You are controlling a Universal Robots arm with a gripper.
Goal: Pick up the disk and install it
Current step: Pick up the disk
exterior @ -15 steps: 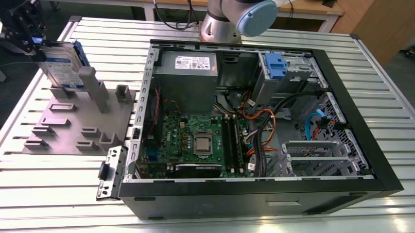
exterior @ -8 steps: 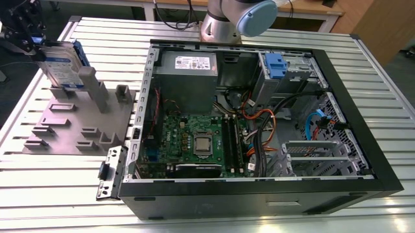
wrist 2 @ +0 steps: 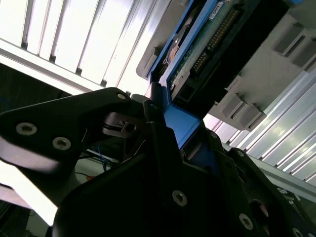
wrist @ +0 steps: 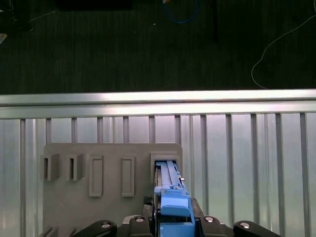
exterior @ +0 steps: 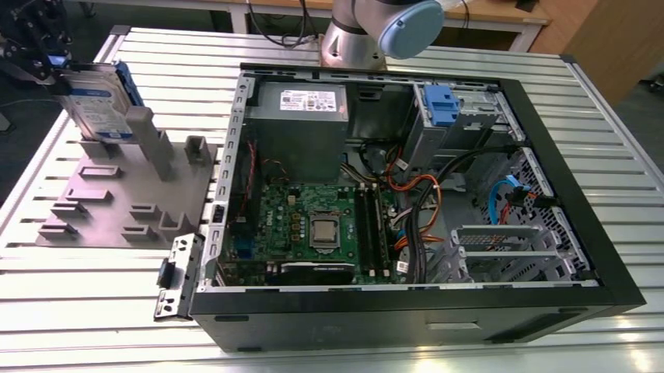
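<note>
Tool: the tool (wrist 2: pixel 180 123) has its black fingers pressed onto the blue carrier frame, one on each side, pinching the disk (exterior: pixel 99 101). In the first wrist view the frame sits squarely between them.
Disk position: on edge, near upright, by the table (exterior: pixel 104 311) corner at the exterior view's far left. Its lower end is at a slot of the fixture (exterior: pixel 104 194). Cannot tell whether it rests in the slot or hangs just clear.
Why on edge: judged, standing it up leaves the frame's top free for a grip from above.
Disk label: white-and-blue, facing the exterior camera. Its print cannot be made out. The second wrist view shows the circuit-board side and a row of connector pins.
Fixture: grey slotted plate, flat along the table edge, just beside the case.
Case: the open computer case (exterior: pixel 415 299) lies on its side mid-table, side panel off, so the inside is reachable from above.
Power supply: the grey box (exterior: pixel 301 101) sits in a far corner of the case. It carries a white sticker, text not legible.
Blue latch: the blue latch (exterior: pixel 441 105) is at the far bay, well apart from the disk.
Arm base: the arm base (exterior: pixel 363 31) stands beyond the case, at the far table edge.
</note>
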